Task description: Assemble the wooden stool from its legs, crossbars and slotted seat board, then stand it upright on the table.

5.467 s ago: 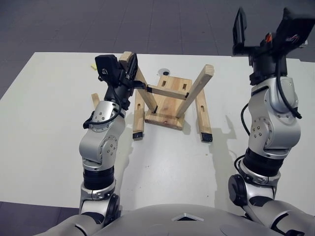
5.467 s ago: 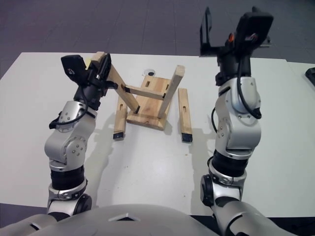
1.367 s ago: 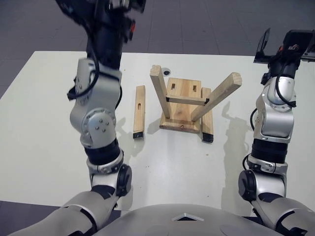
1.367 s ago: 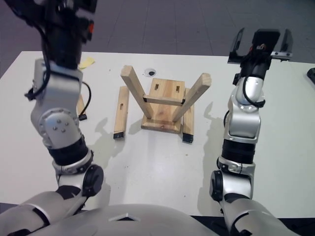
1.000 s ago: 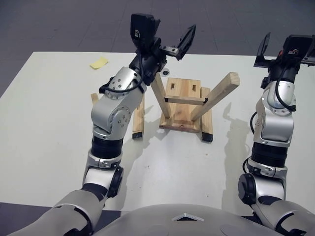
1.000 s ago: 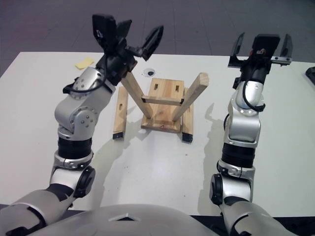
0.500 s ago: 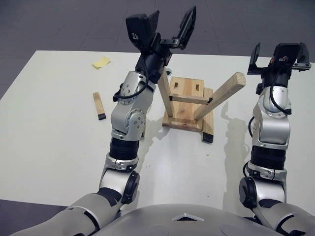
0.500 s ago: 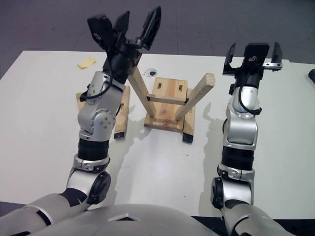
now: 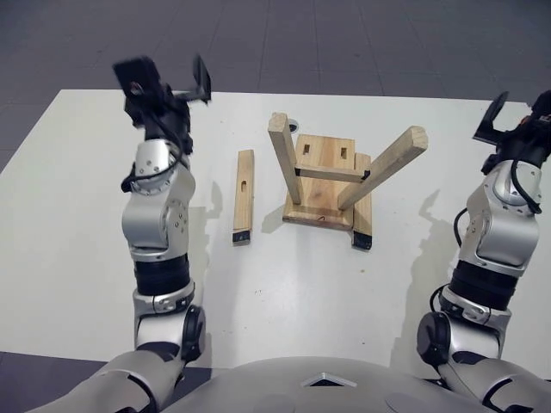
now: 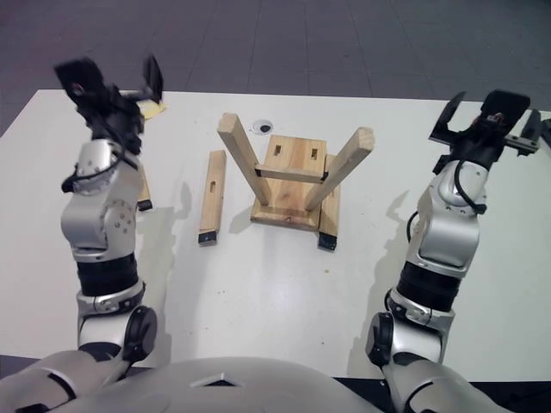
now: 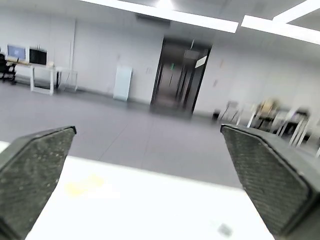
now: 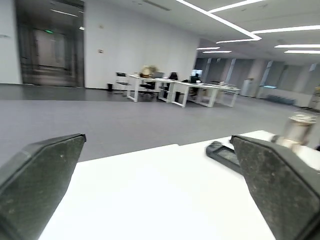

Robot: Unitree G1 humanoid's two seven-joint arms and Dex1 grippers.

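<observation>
On the white tabletop, a half-built pale wooden stool rests seat-down near a loose slotted wooden leg, while the raised left jaws and right jaws stand spread, empty.

Open-plan office: desks, ceiling strip lights

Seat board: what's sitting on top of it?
A left leg and a right leg rise from the seat board, splayed apart and joined by a crossbar. Two empty slots show at its far end. The leg bases hide whether they sit in slots.
</observation>
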